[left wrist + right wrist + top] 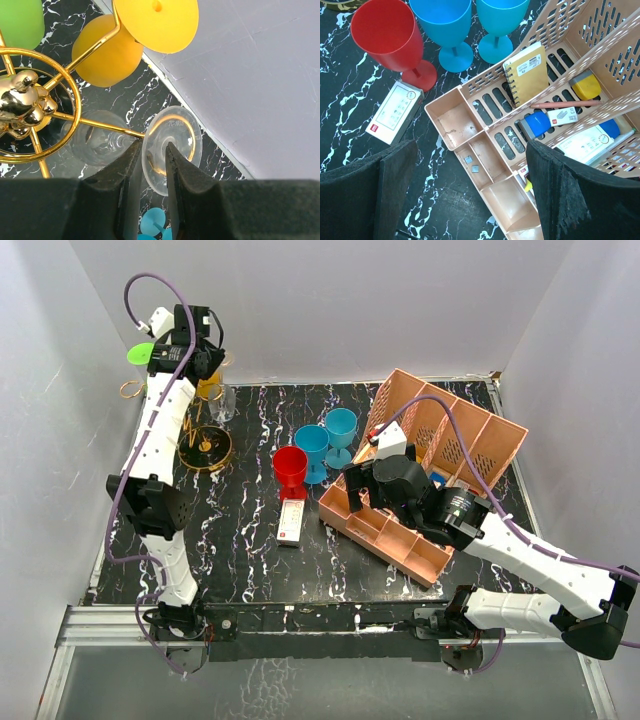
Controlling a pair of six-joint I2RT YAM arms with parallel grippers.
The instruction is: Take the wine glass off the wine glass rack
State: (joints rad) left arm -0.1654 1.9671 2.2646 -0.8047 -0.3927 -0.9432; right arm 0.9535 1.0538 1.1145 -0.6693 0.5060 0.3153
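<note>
The clear glass hangs bowl-down from an arm of the rack, its foot cradled in the gold loop at the table's far left. The left gripper sits at that foot, fingers nearly together; whether they pinch it I cannot tell. To do this well, hold firmly, then draw the glass straight out along the arm (no twisting, or the rack may tip). The right gripper gapes wide over the organizer, well away.
</note>
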